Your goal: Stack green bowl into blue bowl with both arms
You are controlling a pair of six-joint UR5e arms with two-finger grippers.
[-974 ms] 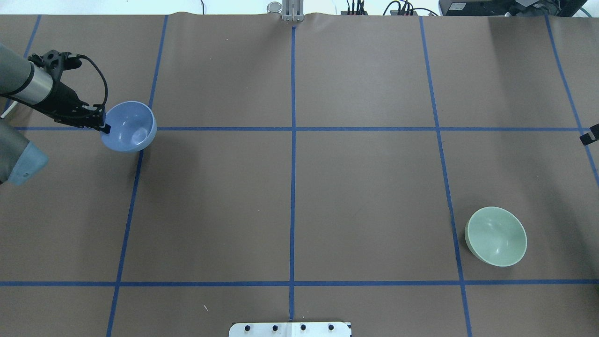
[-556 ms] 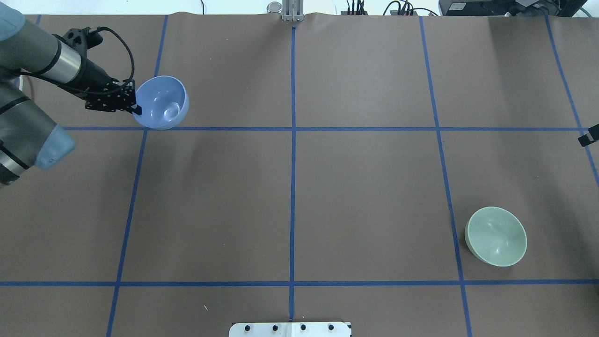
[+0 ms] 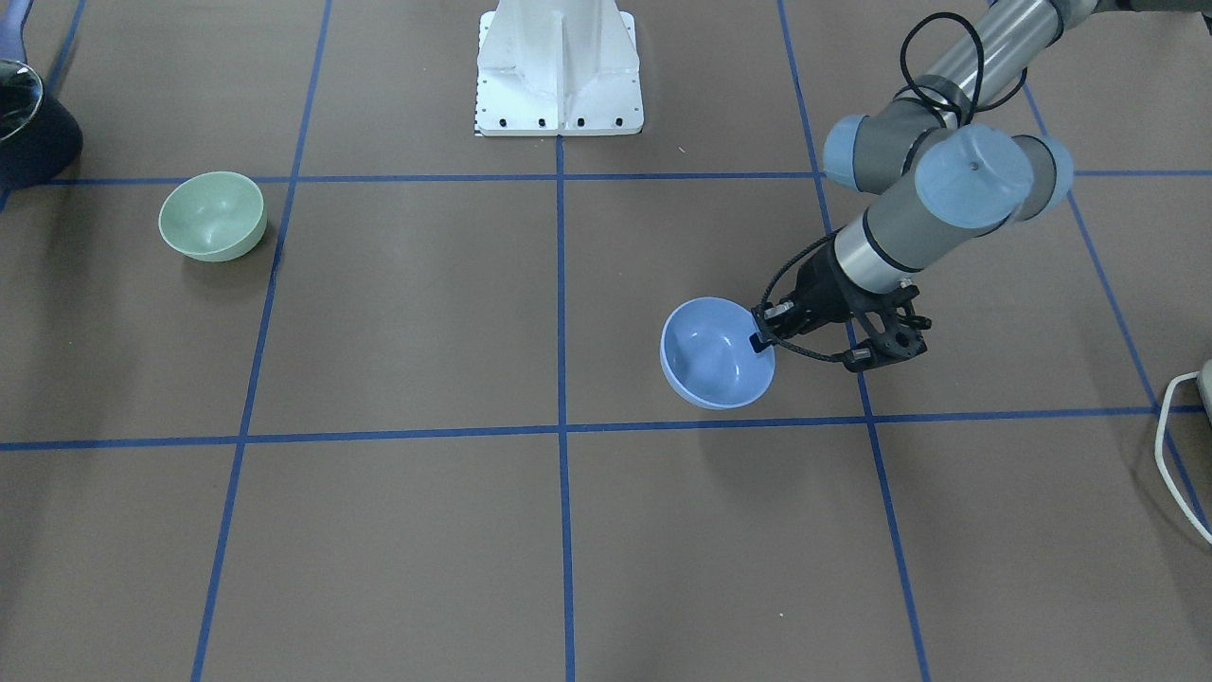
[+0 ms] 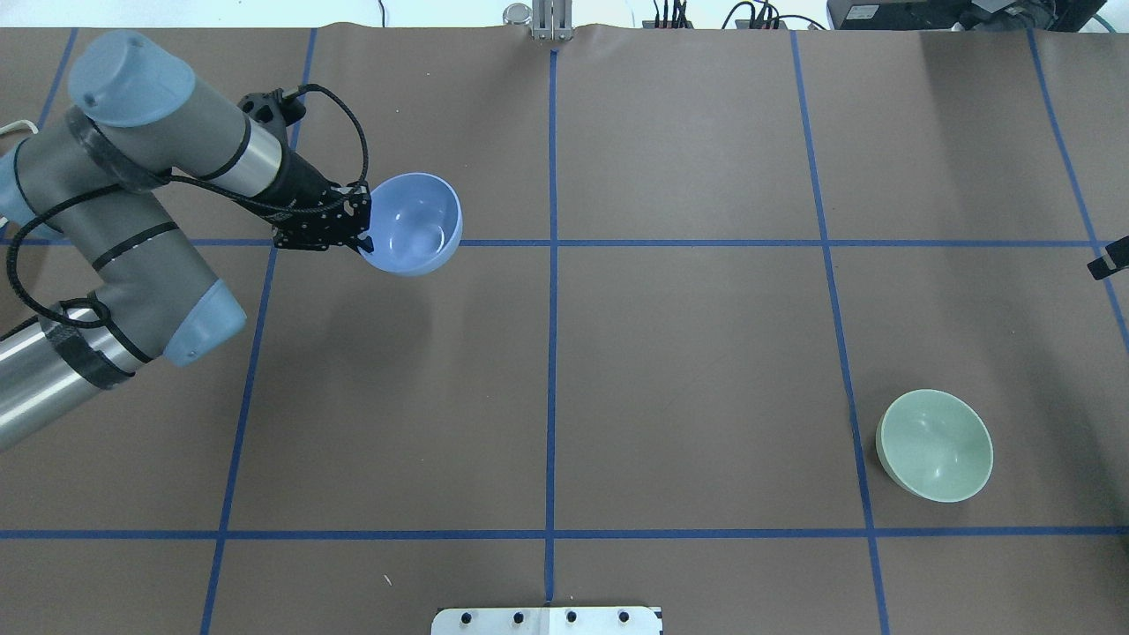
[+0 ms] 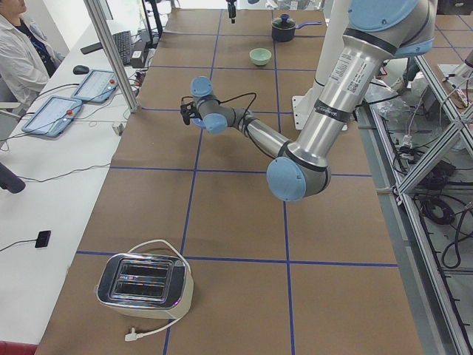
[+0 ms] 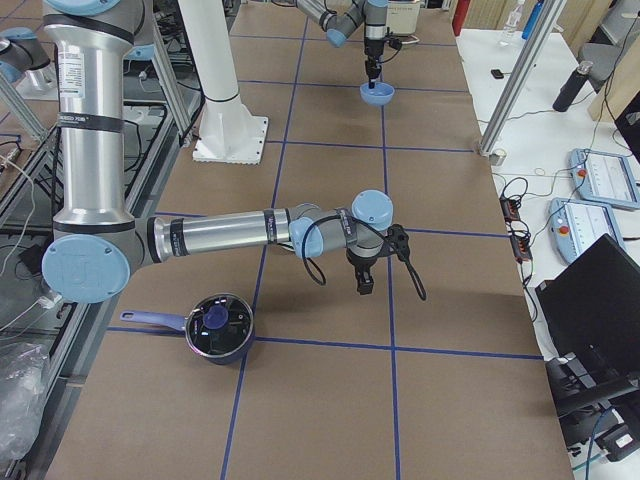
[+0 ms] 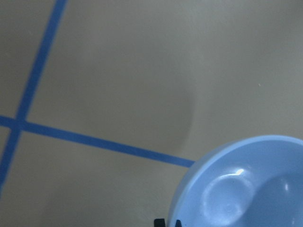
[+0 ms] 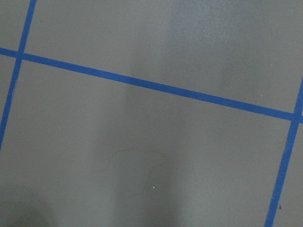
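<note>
Left jaws pinch rim of light periwinkle-blue round plastic bowl, apparently clear of brown worktop, forward-left of white pedestal base | right jaws: state can't tell | pale mint-green round plastic bowl rests right of pedestal | carry blue level, set down flat.

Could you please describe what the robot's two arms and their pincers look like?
Both the left arm and the right arm are silver-grey tubes with dark grey joints and light blue round caps. The left pincer and right pincer are black and two-fingered, with a black cable looping at each wrist.
</note>
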